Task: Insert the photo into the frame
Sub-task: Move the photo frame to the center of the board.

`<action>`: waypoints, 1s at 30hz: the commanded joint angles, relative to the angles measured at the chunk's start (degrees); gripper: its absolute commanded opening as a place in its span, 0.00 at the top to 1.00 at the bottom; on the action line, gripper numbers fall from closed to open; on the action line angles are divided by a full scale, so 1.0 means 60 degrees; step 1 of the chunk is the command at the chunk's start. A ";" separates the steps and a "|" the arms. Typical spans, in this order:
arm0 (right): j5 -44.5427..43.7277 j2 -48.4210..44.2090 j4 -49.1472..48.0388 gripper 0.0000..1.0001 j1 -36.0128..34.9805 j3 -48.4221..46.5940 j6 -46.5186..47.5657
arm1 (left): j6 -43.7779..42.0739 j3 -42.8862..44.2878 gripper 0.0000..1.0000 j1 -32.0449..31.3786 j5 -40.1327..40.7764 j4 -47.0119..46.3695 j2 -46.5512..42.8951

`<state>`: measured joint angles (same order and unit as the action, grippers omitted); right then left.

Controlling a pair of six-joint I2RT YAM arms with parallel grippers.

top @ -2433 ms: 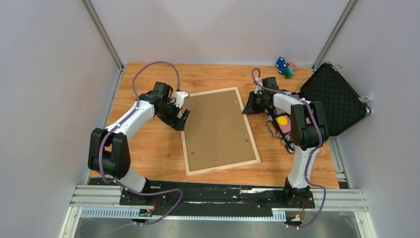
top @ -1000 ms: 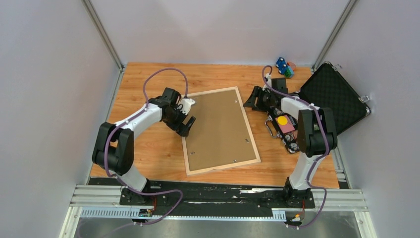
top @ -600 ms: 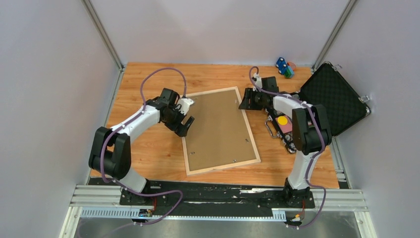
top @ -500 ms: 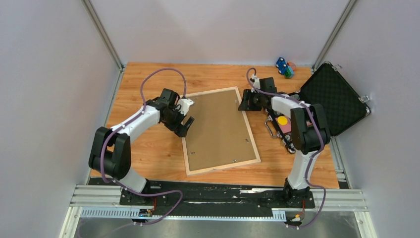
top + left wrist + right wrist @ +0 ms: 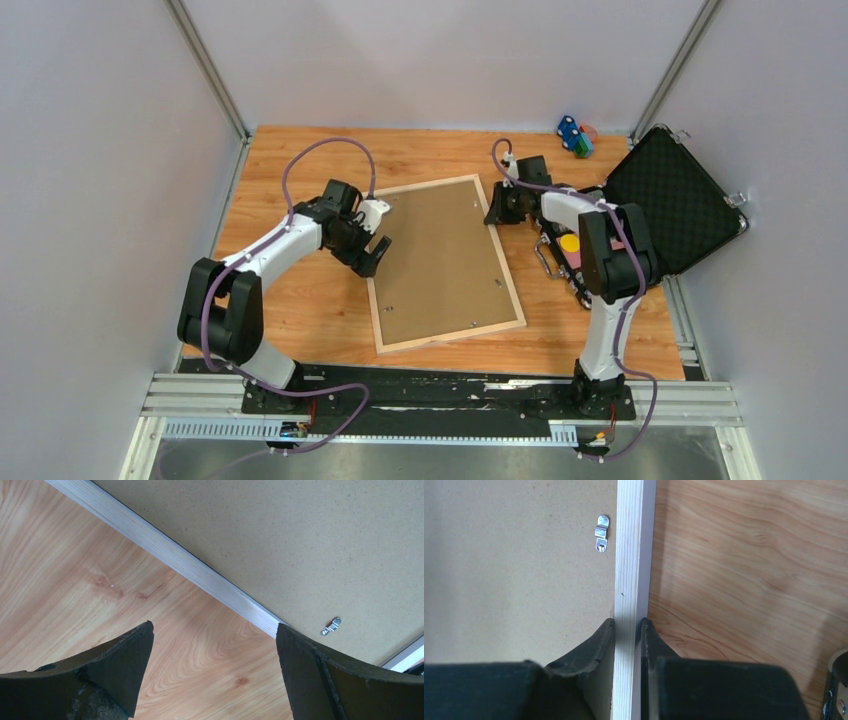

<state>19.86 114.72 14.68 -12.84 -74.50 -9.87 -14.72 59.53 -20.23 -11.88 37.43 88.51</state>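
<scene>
The frame [image 5: 450, 339] lies flat on the wooden table [image 5: 300, 300], back side up, so what shows is the plain brown backing board [image 5: 440, 260] edged by the pale wood rail. It sits turned a little, its long sides running away from the arms and leaning left at the far end. The right gripper [image 5: 497, 210] is down at the frame's right long rail, close to the far right corner. Its wrist view shows the right gripper [image 5: 626, 622] nearly closed, with one finger on the backing-board side and the other on the table side, and the pale rail [image 5: 629, 555] pinched between them. A small metal turn clip [image 5: 601, 532] sits on the board just beyond the fingers, hard against the rail. The left gripper [image 5: 372, 243] is at the opposite long rail, about halfway along it, with its jaws spread wide and nothing in them. From its wrist view, one finger of the left gripper [image 5: 214, 630] hangs over bare table while the other sits over the rail and the board's edge. The rail [image 5: 165, 555] crosses diagonally beyond the gap; whether either tip touches anything I cannot tell. An open black case [image 5: 675, 205] lies at the table's right edge, well clear of the frame.
</scene>
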 commanded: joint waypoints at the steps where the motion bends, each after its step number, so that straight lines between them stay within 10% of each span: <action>1: -0.0406 0.0373 -0.0015 0.90 -0.0011 -0.0408 -0.0534 | -0.0106 -0.0064 0.00 -0.0009 -0.0045 -0.0204 -0.0333; 30: -0.0864 -0.0094 -0.0503 1.00 0.0847 0.0749 -0.2192 | -0.0221 0.0148 0.00 -0.0012 -0.0602 -0.0588 0.0616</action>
<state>17.72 114.78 9.74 -9.02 -72.62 -19.73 -14.94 59.29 -20.23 -13.45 35.27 91.85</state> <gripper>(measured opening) 0.179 0.998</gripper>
